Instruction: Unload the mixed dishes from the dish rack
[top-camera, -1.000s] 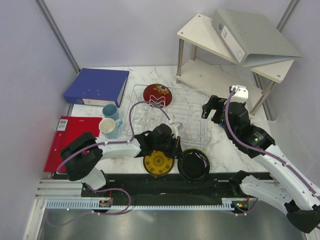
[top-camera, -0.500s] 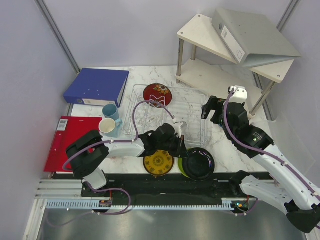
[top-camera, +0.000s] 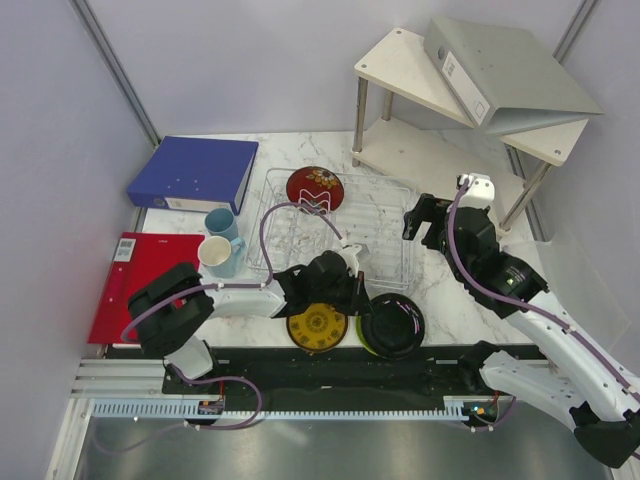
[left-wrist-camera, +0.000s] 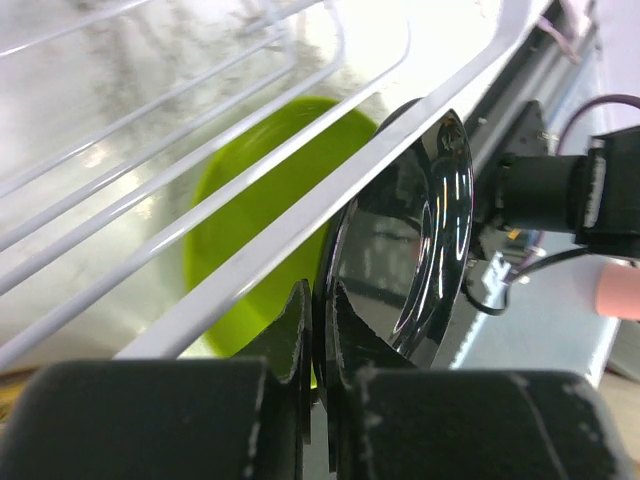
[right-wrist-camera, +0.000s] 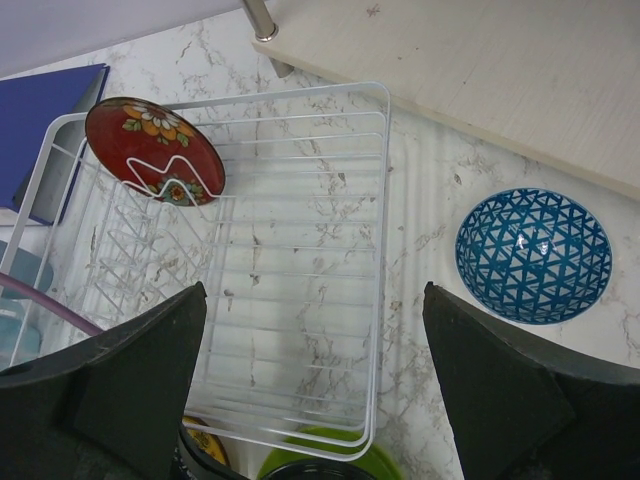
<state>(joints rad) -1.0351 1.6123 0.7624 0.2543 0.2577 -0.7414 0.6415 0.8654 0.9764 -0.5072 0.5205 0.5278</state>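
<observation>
My left gripper (top-camera: 347, 288) is shut on the rim of the glossy black plate (top-camera: 392, 325), which is held tilted over the lime green plate (top-camera: 362, 338) at the table's front. In the left wrist view the fingers (left-wrist-camera: 345, 325) pinch the black plate (left-wrist-camera: 410, 250), with the green plate (left-wrist-camera: 250, 220) behind a dish rack wire (left-wrist-camera: 300, 215). The yellow-brown plate (top-camera: 317, 327) lies to the left. The dish rack (top-camera: 385, 215) holds the upright red floral plate (top-camera: 315, 190). My right gripper (right-wrist-camera: 314, 290) is open and empty above the rack's right side. The blue patterned dish (right-wrist-camera: 533, 255) lies right of the rack.
A light-blue mug (top-camera: 222, 222) and a white mug (top-camera: 215, 255) stand left of the rack. A blue binder (top-camera: 195, 172) and a red folder (top-camera: 135, 280) lie at the left. A white two-tier shelf (top-camera: 400, 60) carrying a grey binder (top-camera: 500, 70) stands at the back right.
My left gripper and the black plate shifted slightly right, uncovering the lime green plate's left edge, then eased back a little. The right arm has not moved.
</observation>
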